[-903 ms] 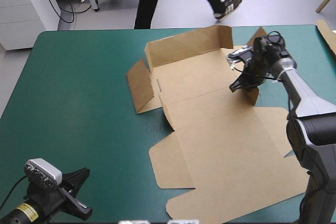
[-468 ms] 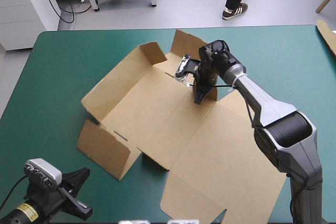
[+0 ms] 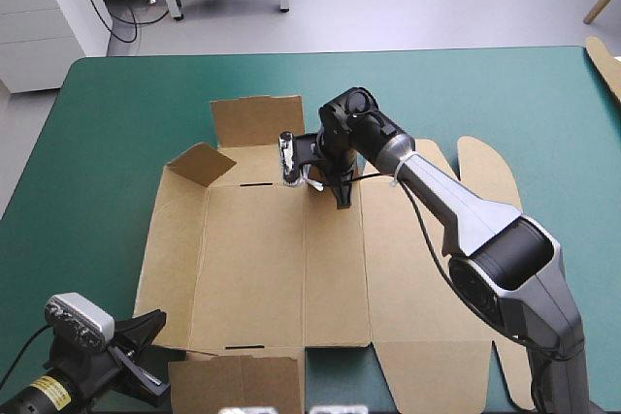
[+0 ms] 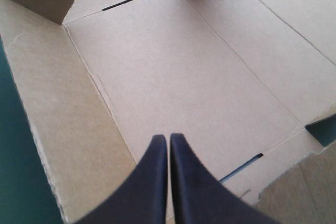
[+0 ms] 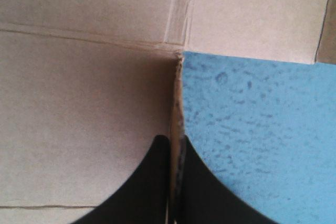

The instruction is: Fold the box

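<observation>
Right jaws: all but closed and gripping a thin edge of the box (image 5: 79,103). The board's cut edge runs straight up between them in the right wrist frame, with brown board to the left and the table (image 5: 252,129) and its teal-green cover to the right.
Right arm (image 3: 456,210): reaches from the lower right of the high frame to its upper centre, so the grip sits on the sheet's far edge.
Left jaws: closed on nothing, tips together, low in the lower left of the high frame, at the box's near left corner. In the left wrist frame the board spreads ahead of them.
Box: opened out almost flat across the middle of the high frame. One flap (image 3: 257,120) stands upright at upper centre-left, and a smaller flap (image 3: 202,162) leans inward at the left.
Long axis: it appears to run left to right across the high frame. The fold lines run top to bottom.
Key relation: nearly all the sheet lies below the right jaws in the high frame and above and to the right of the left jaws.
Nearer arm: the left is nearer the left wall panel, while the right already holds the far edge.
</observation>
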